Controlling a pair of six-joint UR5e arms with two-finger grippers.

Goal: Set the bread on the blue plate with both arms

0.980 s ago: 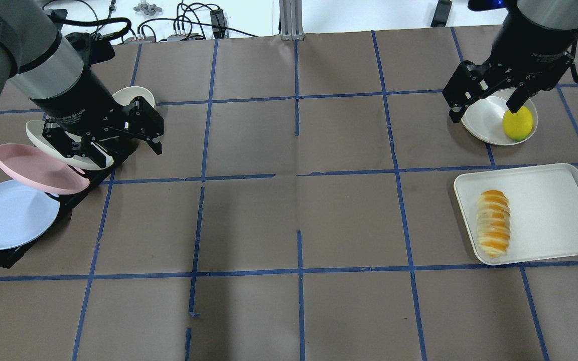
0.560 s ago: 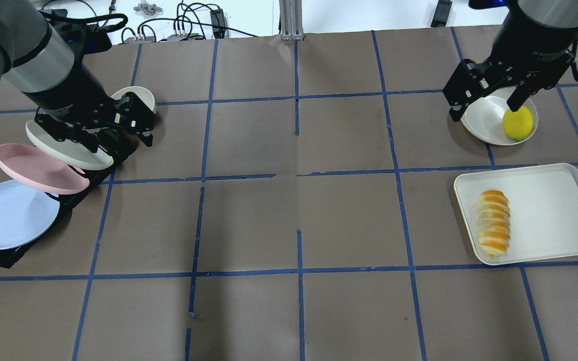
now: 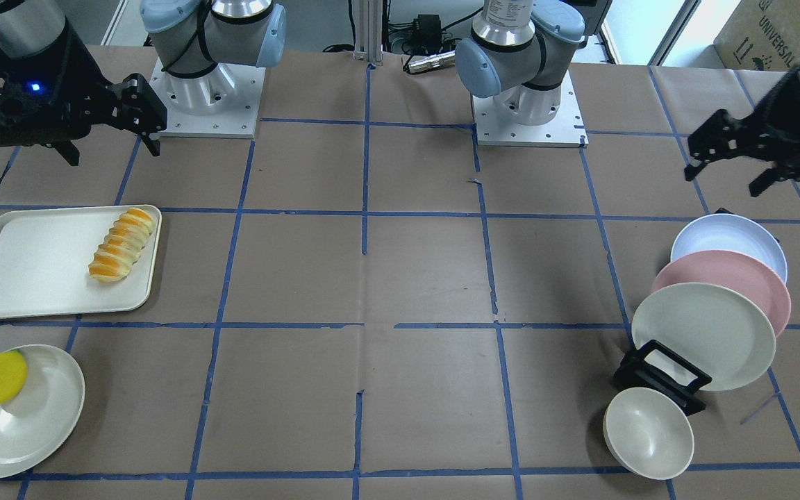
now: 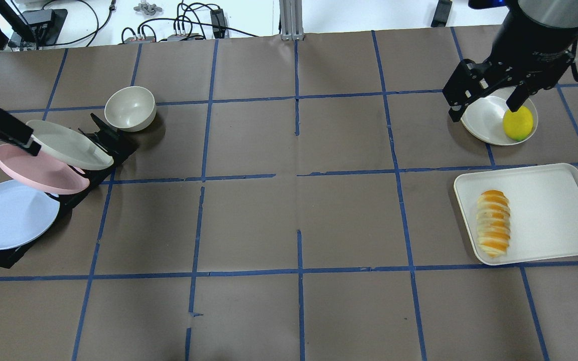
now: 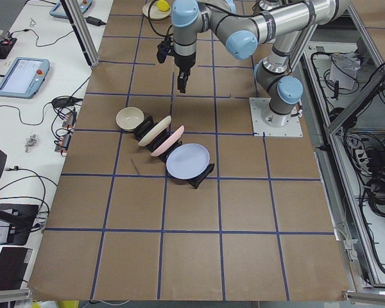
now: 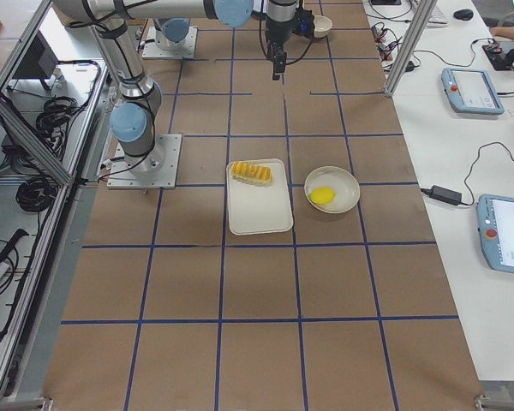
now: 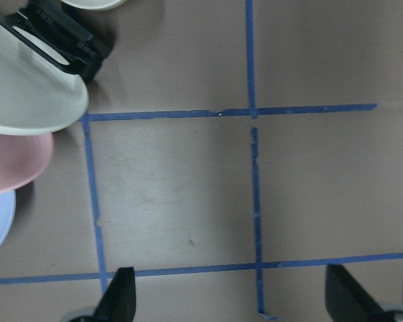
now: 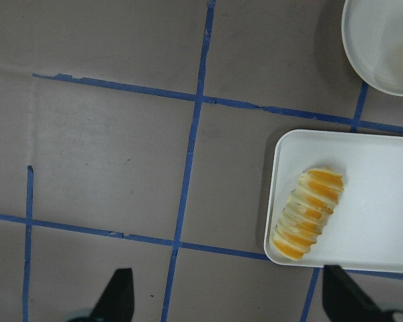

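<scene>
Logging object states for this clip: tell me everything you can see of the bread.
The bread is an elongated toy loaf, plastic-looking, with ridged segments, orange tops and cream-yellow grooves. It lies flat and whole on a cream rectangular tray, along the tray's edge nearest the table's middle. Only the tray touches it.

Striped bread [image 4: 493, 223]: orange ridges, cream-yellow grooves. Under it, cream-white tray [image 4: 550, 210]. Plain blue plate [image 4: 5, 215]: pale lavender-blue. Beside blue plate: pink plate [image 4: 38, 170], then cream plate [image 4: 70, 145]. Brown table [image 4: 249, 220], blue tape grid.
</scene>
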